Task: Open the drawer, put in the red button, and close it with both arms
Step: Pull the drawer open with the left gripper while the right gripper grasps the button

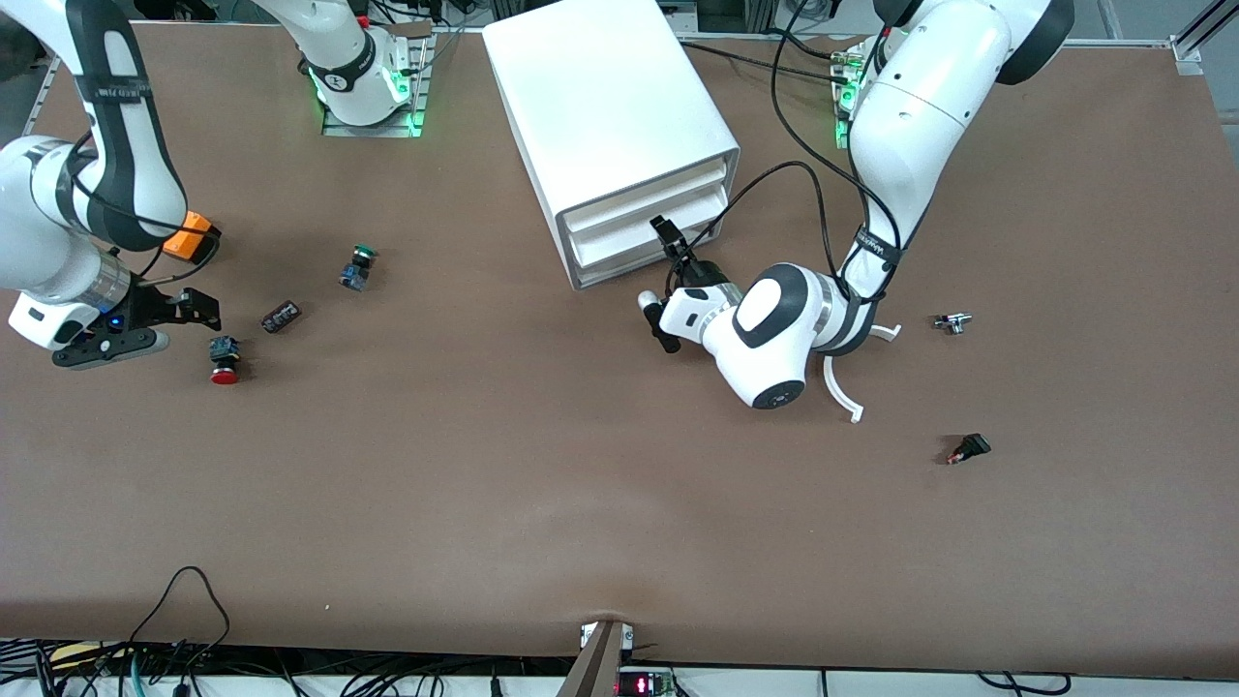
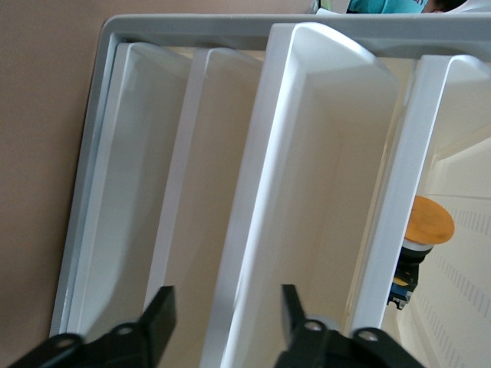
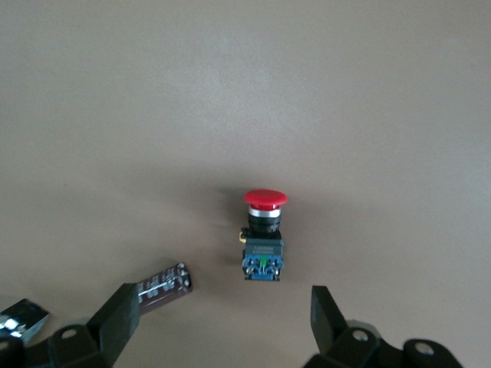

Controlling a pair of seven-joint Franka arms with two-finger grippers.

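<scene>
**Black plug nearest camera; left gripper at the drawer, red button on the table**

Small black part with a red tip (image 1: 968, 449) lies nearest the front camera, toward the left arm's end of the brown table (image 1: 581, 503).

- White cabinet (image 1: 600, 106) stands between the two arm bases, its stacked drawer fronts facing the front camera.
- Left arm (image 1: 920, 126) reaches down to the cabinet front. Left gripper (image 2: 226, 303) straddles the front rim of one drawer (image 2: 322, 92); its fingers (image 2: 157, 314) are spread with a gap on one side, closing but not yet clamped. I can't tell which drawer in the stack it is.
- Right arm (image 1: 58, 194) is at its own end of the table. Right gripper (image 3: 222, 299) hovers over the table just beside the red button (image 3: 265, 230), jaws wide and holding nothing.
- Red button lies on its side on the table, nearer the front camera than the orange box (image 1: 189, 237), apart from both grippers.
- White curved strips (image 1: 847, 392) lie under the left wrist.
- Green-capped button (image 1: 360, 266) is between the red button and the cabinet.
- Dark cylinder (image 1: 281, 317) lies near the red button.
- Orange-capped button (image 2: 426, 230) sits in the compartment next to the straddled drawer.
- Small metal piece (image 1: 953, 322) lies toward the left arm's end.
</scene>
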